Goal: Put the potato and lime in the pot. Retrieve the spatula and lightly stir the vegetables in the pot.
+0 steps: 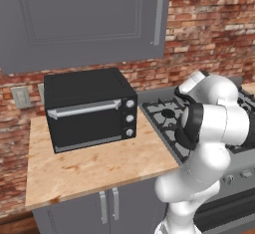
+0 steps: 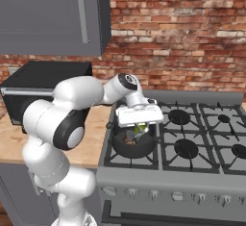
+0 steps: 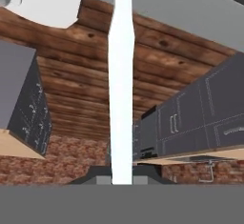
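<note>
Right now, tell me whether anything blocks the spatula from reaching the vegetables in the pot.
Nothing visible does. The gripper is shut on the spatula directly over the pot on the front-left burner, where the lime and potato lie.

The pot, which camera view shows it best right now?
The right base view: the pot sits on the stove's front-left burner under the gripper, with something green and brown inside. The left base view has the arm in front of that spot; the hand view faces elsewhere.
</note>
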Controlling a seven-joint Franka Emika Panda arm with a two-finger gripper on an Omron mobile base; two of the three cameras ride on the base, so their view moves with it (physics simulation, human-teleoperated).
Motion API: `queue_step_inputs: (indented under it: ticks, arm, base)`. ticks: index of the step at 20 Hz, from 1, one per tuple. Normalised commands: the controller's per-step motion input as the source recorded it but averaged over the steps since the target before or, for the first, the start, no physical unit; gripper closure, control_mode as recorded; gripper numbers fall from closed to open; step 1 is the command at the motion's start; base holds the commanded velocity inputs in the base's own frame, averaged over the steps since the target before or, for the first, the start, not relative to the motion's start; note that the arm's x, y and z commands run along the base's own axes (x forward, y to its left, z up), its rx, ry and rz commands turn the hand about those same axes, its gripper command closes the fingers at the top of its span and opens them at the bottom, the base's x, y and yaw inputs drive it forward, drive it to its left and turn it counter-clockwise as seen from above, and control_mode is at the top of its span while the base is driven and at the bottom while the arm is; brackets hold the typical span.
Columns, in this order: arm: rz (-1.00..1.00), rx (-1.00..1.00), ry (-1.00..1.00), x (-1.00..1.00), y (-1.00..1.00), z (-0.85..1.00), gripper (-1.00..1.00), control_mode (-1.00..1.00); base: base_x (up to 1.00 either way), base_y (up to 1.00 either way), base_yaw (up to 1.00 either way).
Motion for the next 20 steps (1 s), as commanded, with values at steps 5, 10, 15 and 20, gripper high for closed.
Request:
queue_step_inputs:
  ticks: [5, 10, 15, 20]
  arm:
    - [0.00, -0.02, 0.03, 0.27, -0.02, 0.00, 1.00, -1.00]
    - [0.00, 0.00, -0.03, 0.12, -0.04, -0.28, 1.00, -1.00]
    - [0.00, 0.00, -0.03, 0.01, 0.00, -0.35, 1.00, -1.00]
    - [0.00, -0.01, -0.02, 0.00, 0.00, -0.01, 1.00, -1.00]
  base:
    - [0.00, 0.00, 0.00]
    - [0.00, 0.00, 0.00]
    - [0.00, 0.00, 0.00]
    - [0.00, 0.00, 0.00]
